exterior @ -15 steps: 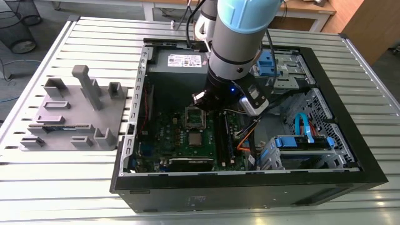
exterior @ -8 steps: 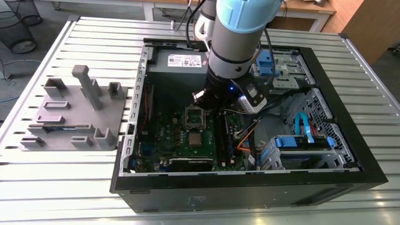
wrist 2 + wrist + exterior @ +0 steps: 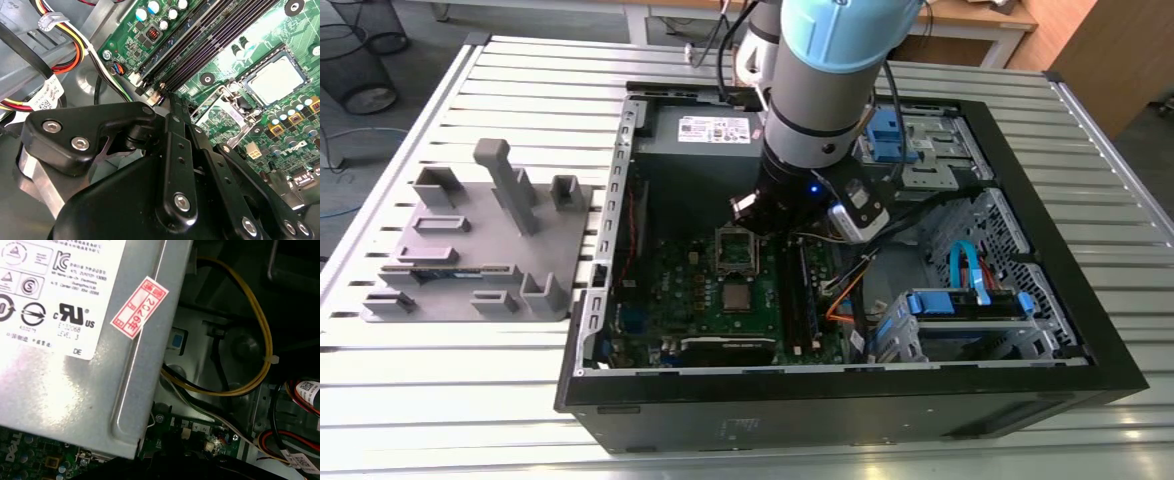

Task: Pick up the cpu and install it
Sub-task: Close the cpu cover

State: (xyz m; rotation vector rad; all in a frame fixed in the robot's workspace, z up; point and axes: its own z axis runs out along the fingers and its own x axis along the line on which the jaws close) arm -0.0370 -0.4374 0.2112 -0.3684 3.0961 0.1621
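cpu point(image 3: 277, 80): shiny silver square, flat in socket on green motherboard point(image 3: 220, 65); gripper point(image 3: 171, 102) pressed together, empty, near.

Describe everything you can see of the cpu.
The cpu is a small flat square chip with a pale silver metal top, dull rather than mirror-bright. It lies flat and level on the green motherboard, beside the memory slots. The silver socket frame is swung open next to it, so its top is bare. The gripper is apart from it, nearer the frame, and nothing holds the chip.
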